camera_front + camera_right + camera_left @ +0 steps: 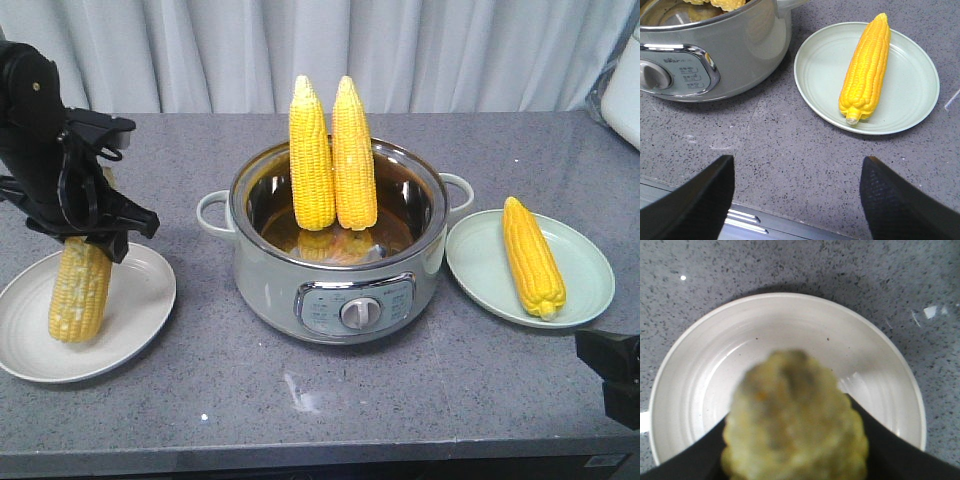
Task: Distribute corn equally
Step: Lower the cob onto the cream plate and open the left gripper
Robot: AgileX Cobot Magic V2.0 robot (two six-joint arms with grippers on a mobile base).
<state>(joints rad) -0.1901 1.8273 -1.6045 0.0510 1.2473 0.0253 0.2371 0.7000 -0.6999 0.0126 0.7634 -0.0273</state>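
- The left hand (95,240) is pinched on the upper end of a pale yellow corn cob (80,290), which hangs nearly upright below it; the cob's lower end is over the round white ceramic plate (140,300) directly beneath the hand, though whether it touches I cannot tell; I judge this cob not yet let go.
- The right hand (800,200) is spread and empty, low over the speckled grey stone worktop (790,150); ahead of it and to its right, a bright yellow cob (867,67) lies flat on the round pale green plate (915,85); that share looks delivered.
- Between the hands, two more bright yellow cobs (311,160) stand side by side, tips up, inside the grey-green electric pot with a steel rim (260,270).
- As I read it, about half is done; one cob for each plate remains in the pot.
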